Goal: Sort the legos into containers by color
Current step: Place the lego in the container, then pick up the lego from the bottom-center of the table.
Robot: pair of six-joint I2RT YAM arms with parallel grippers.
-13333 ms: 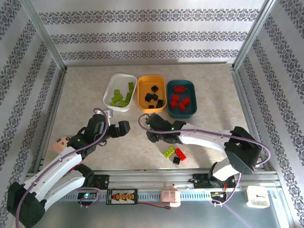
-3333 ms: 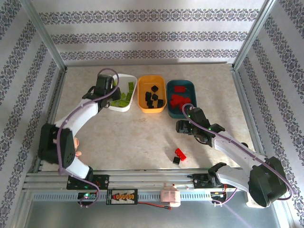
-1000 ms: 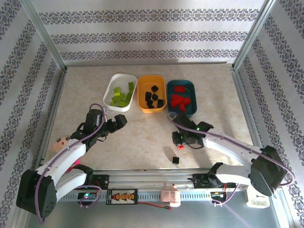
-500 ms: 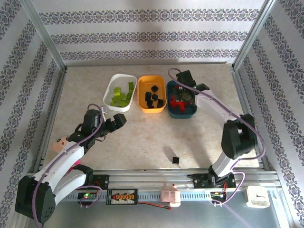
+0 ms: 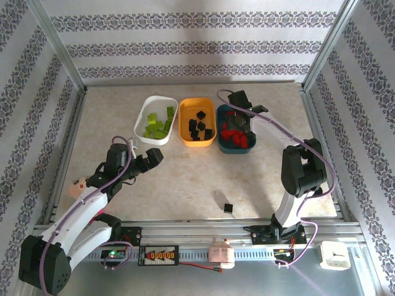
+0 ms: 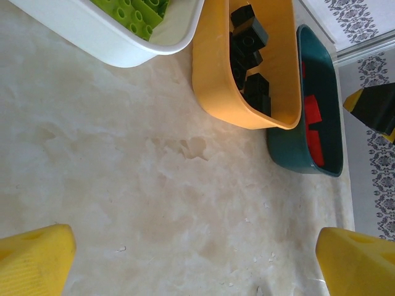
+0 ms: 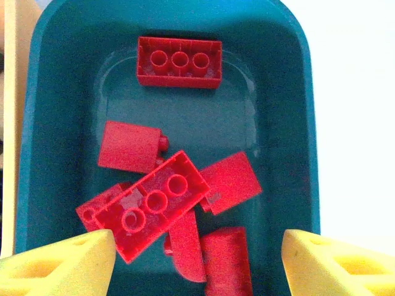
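My right gripper (image 5: 238, 119) hangs open over the dark teal container (image 5: 236, 151). In the right wrist view its yellow fingertips (image 7: 57, 262) stand wide apart above several red legos (image 7: 148, 206) lying loose in the teal container (image 7: 290, 123), with nothing held. Green legos (image 5: 157, 123) lie in the white container (image 5: 154, 141), and black legos (image 5: 199, 126) lie in the orange container (image 5: 197, 143). One black lego (image 5: 228, 208) sits alone on the table near the front. My left gripper (image 5: 152, 160) is open and empty, raised over bare table left of centre.
The left wrist view looks across pale marbled table toward the white container (image 6: 92, 37), the orange container (image 6: 213, 92) and the teal container (image 6: 290, 148). Metal frame rails border the table on both sides and along the front.
My right arm carried a red lego from the front of the table to the teal container and opened, leaving it there. The left arm has barely moved.
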